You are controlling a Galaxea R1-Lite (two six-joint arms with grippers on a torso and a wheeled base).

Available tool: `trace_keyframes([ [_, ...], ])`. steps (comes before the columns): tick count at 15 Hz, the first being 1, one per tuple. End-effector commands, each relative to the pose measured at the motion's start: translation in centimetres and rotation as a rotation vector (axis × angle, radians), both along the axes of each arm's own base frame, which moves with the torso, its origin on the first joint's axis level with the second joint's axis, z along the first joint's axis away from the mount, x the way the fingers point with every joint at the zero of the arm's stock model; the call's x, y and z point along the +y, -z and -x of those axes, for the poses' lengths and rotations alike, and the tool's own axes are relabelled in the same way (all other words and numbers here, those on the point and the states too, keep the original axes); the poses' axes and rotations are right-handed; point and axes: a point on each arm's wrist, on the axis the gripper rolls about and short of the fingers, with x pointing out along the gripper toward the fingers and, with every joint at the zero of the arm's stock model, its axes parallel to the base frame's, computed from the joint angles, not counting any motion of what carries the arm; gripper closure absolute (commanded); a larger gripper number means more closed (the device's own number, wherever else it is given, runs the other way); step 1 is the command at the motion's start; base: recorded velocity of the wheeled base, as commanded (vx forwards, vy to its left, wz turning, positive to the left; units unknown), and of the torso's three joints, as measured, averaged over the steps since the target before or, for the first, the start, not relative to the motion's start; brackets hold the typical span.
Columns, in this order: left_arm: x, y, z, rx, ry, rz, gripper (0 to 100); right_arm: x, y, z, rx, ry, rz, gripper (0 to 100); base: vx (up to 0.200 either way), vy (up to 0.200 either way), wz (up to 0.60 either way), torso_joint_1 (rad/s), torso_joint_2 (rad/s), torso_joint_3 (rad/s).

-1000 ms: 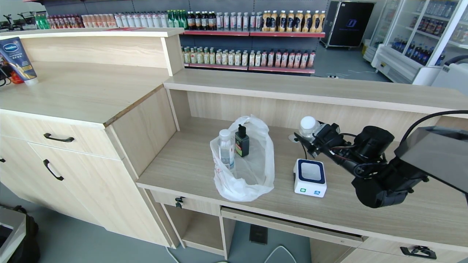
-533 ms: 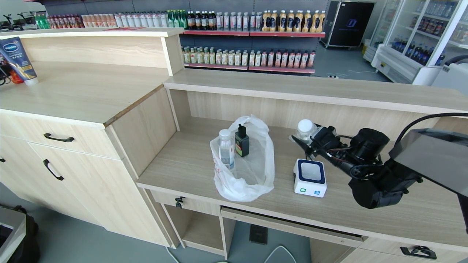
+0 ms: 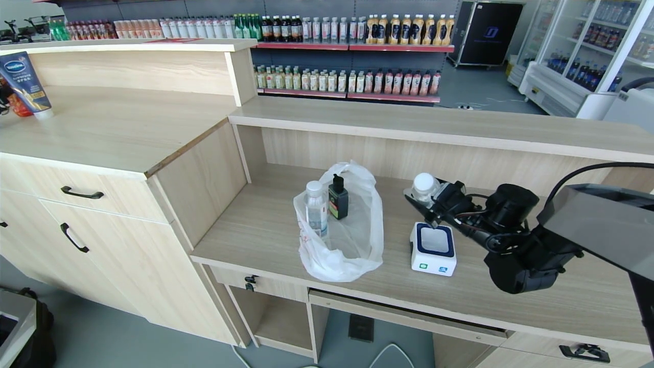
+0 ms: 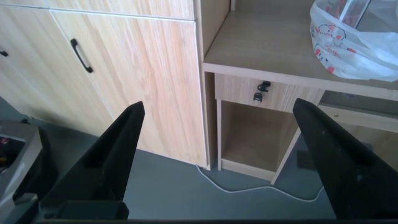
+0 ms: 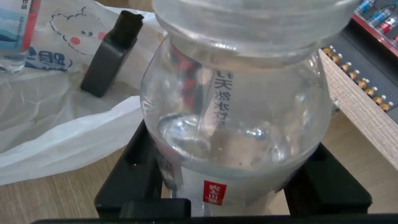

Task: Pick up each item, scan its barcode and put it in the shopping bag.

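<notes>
My right gripper (image 3: 425, 198) is shut on a clear bottle (image 3: 423, 187) with a white cap, held just behind and above the white barcode scanner (image 3: 433, 249) on the counter. In the right wrist view the clear bottle (image 5: 239, 118) sits between the black fingers (image 5: 140, 165). The white shopping bag (image 3: 341, 230) stands open left of the scanner, holding a clear water bottle (image 3: 316, 207) and a dark pump bottle (image 3: 337, 197). The same dark pump bottle (image 5: 111, 55) and bag (image 5: 74, 134) show beyond the held bottle. My left gripper (image 4: 217, 155) is held open high in front of the counter, over the floor.
A raised wooden ledge (image 3: 439, 128) runs behind the work surface. A taller counter (image 3: 102, 128) with a blue tube (image 3: 23, 82) is on the left. Cabinet doors (image 4: 124, 68) and a drawer lock (image 4: 262, 91) face the left gripper. Drink shelves (image 3: 352, 51) line the back.
My right gripper has carried the clear bottle slightly lower and leftward, closer to the scanner. The bag and its contents have stayed put.
</notes>
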Motion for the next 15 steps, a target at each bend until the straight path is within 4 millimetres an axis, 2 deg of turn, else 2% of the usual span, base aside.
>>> trace_keyframes([
  [1, 0.0, 0.0, 0.0, 0.000, -0.001, 0.000, 0, -0.3, 0.3, -0.1, 0.004, 0.006, 0.002, 100, 0.000, 0.000, 0.00, 0.000, 0.00, 0.000],
  [9, 0.0, 0.0, 0.0, 0.000, -0.001, 0.000, 0, -0.4, 0.1, -0.4, -0.005, 0.011, -0.001, 100, 0.000, 0.000, 0.00, 0.000, 0.00, 0.000],
  [12, 0.0, 0.0, 0.0, 0.000, -0.001, 0.000, 0, -0.9, -3.1, 0.8, -0.014, 0.004, -0.073, 100, 0.000, 0.000, 0.00, 0.000, 0.00, 0.000],
  [14, 0.0, 0.0, 0.0, 0.000, -0.001, 0.000, 0, -1.7, -8.0, 4.2, 0.031, 0.002, -0.205, 100, 0.000, 0.000, 0.00, 0.000, 0.00, 0.000],
  [15, 0.0, 0.0, 0.0, 0.000, -0.001, 0.000, 0, -2.2, -9.6, 5.7, 0.053, 0.026, -0.250, 100, 0.000, 0.000, 0.00, 0.000, 0.00, 0.000],
])
